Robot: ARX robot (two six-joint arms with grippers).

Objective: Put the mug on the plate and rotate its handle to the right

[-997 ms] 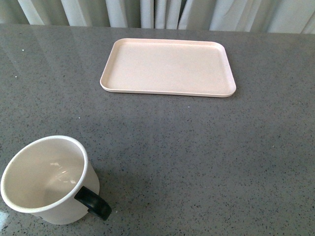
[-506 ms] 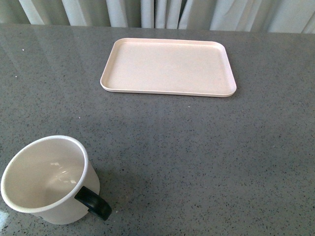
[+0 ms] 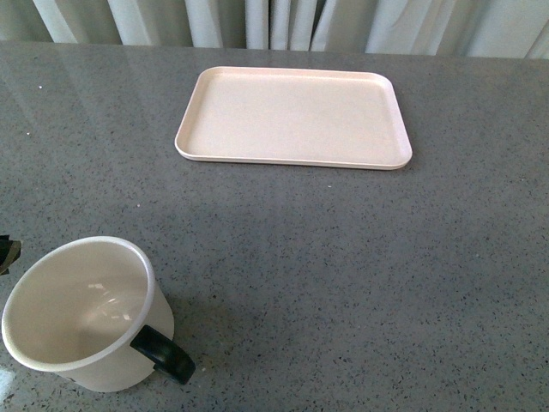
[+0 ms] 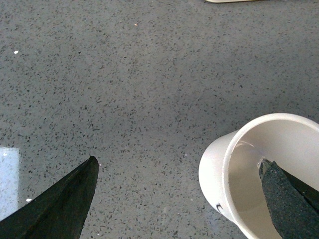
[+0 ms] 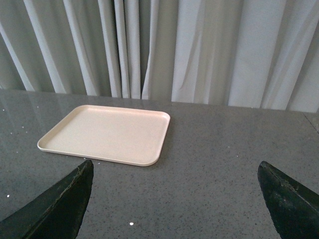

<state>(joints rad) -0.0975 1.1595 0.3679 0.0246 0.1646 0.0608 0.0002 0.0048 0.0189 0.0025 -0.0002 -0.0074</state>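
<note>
The white mug [image 3: 86, 313] stands upright at the near left of the grey table, its black handle [image 3: 163, 354] pointing near-right. The pale pink plate [image 3: 292, 116] lies empty at the far centre. In the left wrist view my left gripper [image 4: 178, 162] is open. One finger [image 4: 291, 199] sits over the mug's [image 4: 214, 172] cream mouth and the other finger [image 4: 60, 204] is over bare table. A dark finger tip [image 3: 7, 253] shows at the front view's left edge. My right gripper [image 5: 174, 167] is open and empty, well short of the plate [image 5: 107, 133].
Pale curtains [image 5: 199, 50] hang behind the table's far edge. The grey speckled tabletop [image 3: 343, 257] stretches between mug and plate. A corner of the plate [image 4: 229, 1] shows at the edge of the left wrist view.
A dark tip of my left gripper has come into the front view at the left edge, beside the mug. Mug and plate have not moved.
</note>
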